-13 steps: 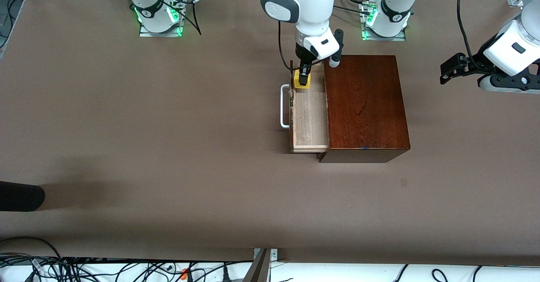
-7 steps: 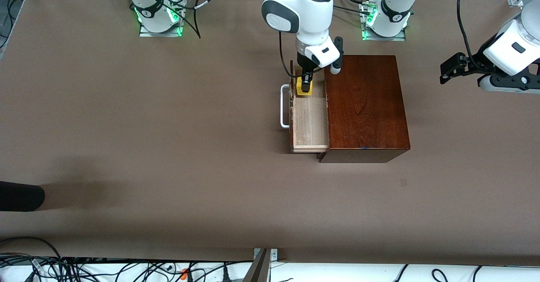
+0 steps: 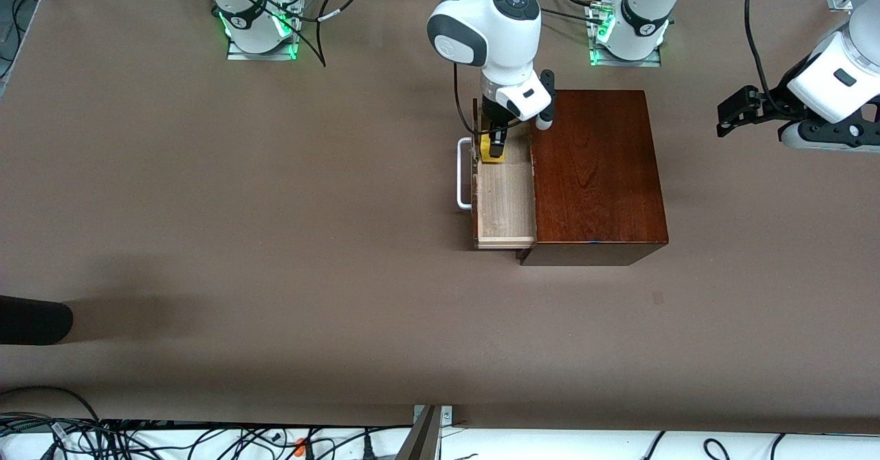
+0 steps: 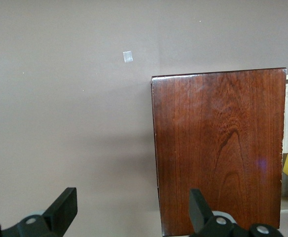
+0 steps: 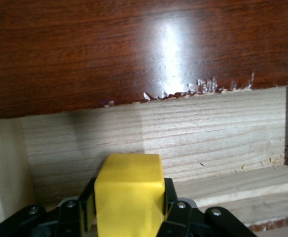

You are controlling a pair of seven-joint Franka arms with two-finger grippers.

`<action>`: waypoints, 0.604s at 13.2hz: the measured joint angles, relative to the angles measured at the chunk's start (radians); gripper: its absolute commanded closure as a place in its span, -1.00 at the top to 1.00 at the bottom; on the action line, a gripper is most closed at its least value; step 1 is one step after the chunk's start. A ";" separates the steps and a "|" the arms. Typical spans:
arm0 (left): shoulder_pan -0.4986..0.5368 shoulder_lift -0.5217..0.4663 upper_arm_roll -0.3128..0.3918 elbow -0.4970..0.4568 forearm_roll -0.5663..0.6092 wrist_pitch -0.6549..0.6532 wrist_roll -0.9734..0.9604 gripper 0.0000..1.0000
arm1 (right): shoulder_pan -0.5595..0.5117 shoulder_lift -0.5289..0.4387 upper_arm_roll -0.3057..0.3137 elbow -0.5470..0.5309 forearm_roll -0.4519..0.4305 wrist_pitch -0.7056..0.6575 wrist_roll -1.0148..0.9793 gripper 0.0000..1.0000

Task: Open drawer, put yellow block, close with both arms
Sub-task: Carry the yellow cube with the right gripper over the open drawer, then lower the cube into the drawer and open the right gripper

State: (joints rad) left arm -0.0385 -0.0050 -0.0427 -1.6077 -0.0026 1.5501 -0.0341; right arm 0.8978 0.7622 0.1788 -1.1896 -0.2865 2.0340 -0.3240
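Table edge: a dark rounded object (image 3: 31, 319) enters at the right arm's end, nearest the front camera; most of it is cut off and it cannot be identified.
Wooden box (image 3: 595, 171): dark reddish-brown, nearer the left arm's end of the table.
Drawer (image 3: 505, 199): pulled open toward the right arm's end, pale wood inside, white handle (image 3: 463, 173) on its front. Its end farthest from the front camera is hidden under the right arm's wrist.
Box top: in the right wrist view its edge along the open drawer is chipped and splintered.
Yellow block (image 3: 492, 150): down inside the drawer's open space, at the part farther from the front camera. Whether it touches the drawer floor cannot be told.
Right gripper (image 3: 496, 145): over the open drawer, fingers (image 5: 87, 207) clamped on the block's two sides; their tips are hidden.
Left gripper (image 3: 735, 113): waits in the air over bare table at the left arm's end, fingers (image 4: 65, 210) spread wide, holding nothing.
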 measured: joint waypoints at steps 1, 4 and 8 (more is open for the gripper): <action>0.000 0.000 0.000 0.000 0.000 0.000 0.000 1.00 | -0.001 0.006 -0.001 0.000 0.000 0.008 -0.002 -0.81; -0.001 -0.001 -0.009 0.003 0.000 -0.001 0.000 1.00 | -0.001 0.018 -0.003 0.000 0.000 0.022 -0.003 -0.71; -0.002 -0.003 -0.026 0.006 0.000 -0.013 0.000 1.00 | -0.001 0.022 -0.010 0.001 0.000 0.034 -0.003 1.00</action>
State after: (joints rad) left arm -0.0404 -0.0079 -0.0683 -1.6017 -0.0026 1.5367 -0.0342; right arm 0.8968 0.7839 0.1689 -1.1885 -0.2865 2.0679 -0.3273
